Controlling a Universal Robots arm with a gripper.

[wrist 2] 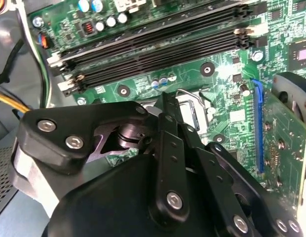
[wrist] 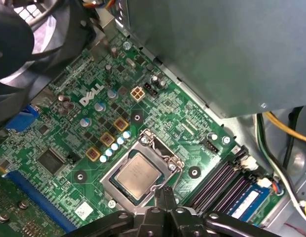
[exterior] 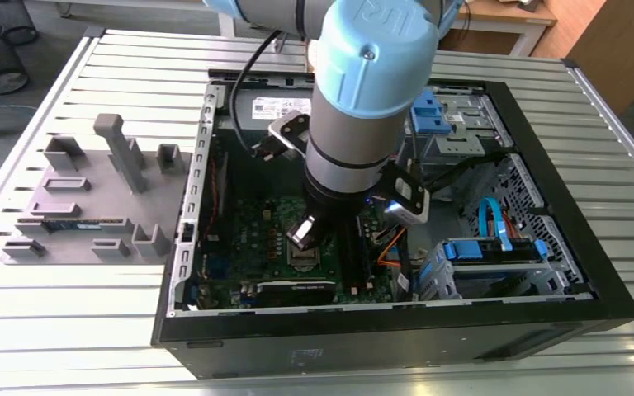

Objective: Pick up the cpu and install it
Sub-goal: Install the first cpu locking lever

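The cpu (wrist: 137, 176), a flat square chip with a silver top, lies flat inside the metal-framed socket (wrist: 165, 150) on the green motherboard (wrist: 94, 113). In the first wrist view my gripper (wrist: 165, 193) hangs just beside the socket's edge, its two thin fingers pressed together with nothing between them. The second wrist view looks over the black finger linkage, where the gripper (wrist 2: 165, 101) points down at the socket frame (wrist 2: 195, 106). In the exterior view the gripper (exterior: 303, 239) sits low inside the open computer case (exterior: 405, 330), right above the socket.
Black memory slots (wrist 2: 153, 47) run beside the socket. A grey power supply box (wrist: 217, 49) and a black fan (wrist: 15, 54) crowd the board. Blue drive cages (exterior: 494, 252) fill the case's side on the exterior view's right. A grey parts fixture (exterior: 86, 198) stands outside.
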